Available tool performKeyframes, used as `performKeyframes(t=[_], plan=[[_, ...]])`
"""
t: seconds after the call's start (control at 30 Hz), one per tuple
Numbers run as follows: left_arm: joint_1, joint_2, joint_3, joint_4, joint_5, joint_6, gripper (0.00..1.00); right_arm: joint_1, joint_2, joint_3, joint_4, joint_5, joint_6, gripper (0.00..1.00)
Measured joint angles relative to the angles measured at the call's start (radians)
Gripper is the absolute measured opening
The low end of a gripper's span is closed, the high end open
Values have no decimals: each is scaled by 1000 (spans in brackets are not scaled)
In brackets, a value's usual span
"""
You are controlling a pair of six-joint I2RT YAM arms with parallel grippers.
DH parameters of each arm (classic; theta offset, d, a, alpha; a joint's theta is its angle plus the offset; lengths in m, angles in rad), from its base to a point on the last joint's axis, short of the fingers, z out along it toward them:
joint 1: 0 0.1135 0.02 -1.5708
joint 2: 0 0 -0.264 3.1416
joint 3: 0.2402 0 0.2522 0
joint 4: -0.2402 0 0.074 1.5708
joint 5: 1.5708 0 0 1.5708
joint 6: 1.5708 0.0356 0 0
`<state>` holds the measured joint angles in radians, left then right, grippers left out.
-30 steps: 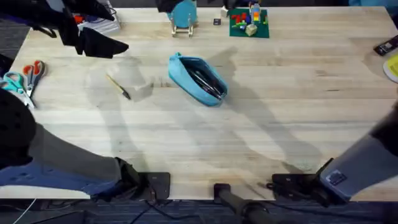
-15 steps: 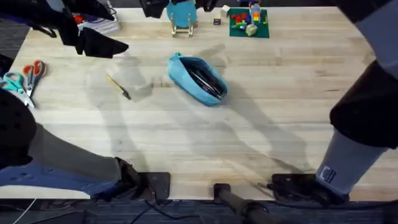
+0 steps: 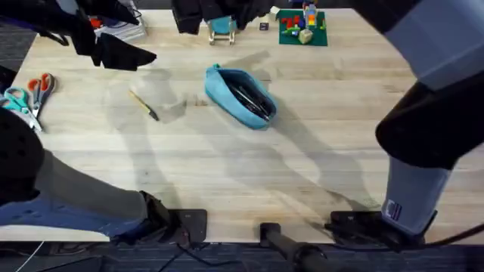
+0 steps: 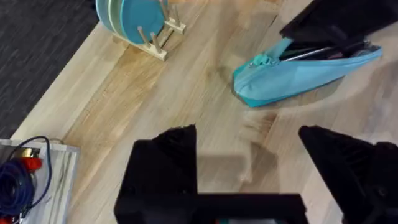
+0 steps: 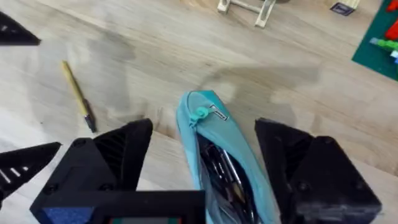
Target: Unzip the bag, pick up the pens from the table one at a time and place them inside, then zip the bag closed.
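Note:
The light blue bag (image 3: 240, 94) lies unzipped in the middle of the table (image 3: 318, 151). Slim black pens (image 3: 253, 100) lie inside it, and they also show through the opening in the right wrist view (image 5: 227, 171). My right gripper (image 5: 208, 162) hangs open behind the bag (image 5: 214, 134), near the disc stand, with the teal zipper pull (image 5: 199, 115) at the bag's end just ahead. In the overhead view the right gripper (image 3: 218, 17) is at the table's back. My left gripper (image 3: 125, 53) is open and holds nothing, at the back left; its wrist view shows the bag (image 4: 305, 71) farther off.
A yellow stick with a dark tip (image 3: 144, 104) lies left of the bag. A teal disc on a wooden stand (image 4: 134, 18) and a green plate of toy bricks (image 3: 302, 29) stand at the back. Scissors (image 3: 30, 94) lie at the left edge.
The right gripper has moved a little and come down slightly at the back of the table, behind the bag's far end. The left arm, the bag and the yellow stick have not moved.

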<state>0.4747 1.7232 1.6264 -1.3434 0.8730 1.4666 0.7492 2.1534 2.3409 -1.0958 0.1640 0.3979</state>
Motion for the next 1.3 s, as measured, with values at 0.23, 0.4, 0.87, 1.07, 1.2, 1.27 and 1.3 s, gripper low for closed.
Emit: performKeyframes(t=[0.23,0.4,0.87,1.07,1.2,1.27,1.3], plan=[[0,0,0,0,7,0,993,13,26,0,1,15,27,996],[0,0,0,0,14,0,992,14,28,0,2,24,50,996],[0,0,0,0,21,0,994,14,109,0,-6,28,67,990],[0,0,0,0,21,0,993,14,109,0,-19,28,74,945],[0,0,0,-1,21,0,993,14,109,0,-19,28,78,946],[0,0,0,-1,21,0,994,14,109,0,-20,28,86,940],[0,0,0,-1,21,0,994,14,111,0,-19,28,91,944]])
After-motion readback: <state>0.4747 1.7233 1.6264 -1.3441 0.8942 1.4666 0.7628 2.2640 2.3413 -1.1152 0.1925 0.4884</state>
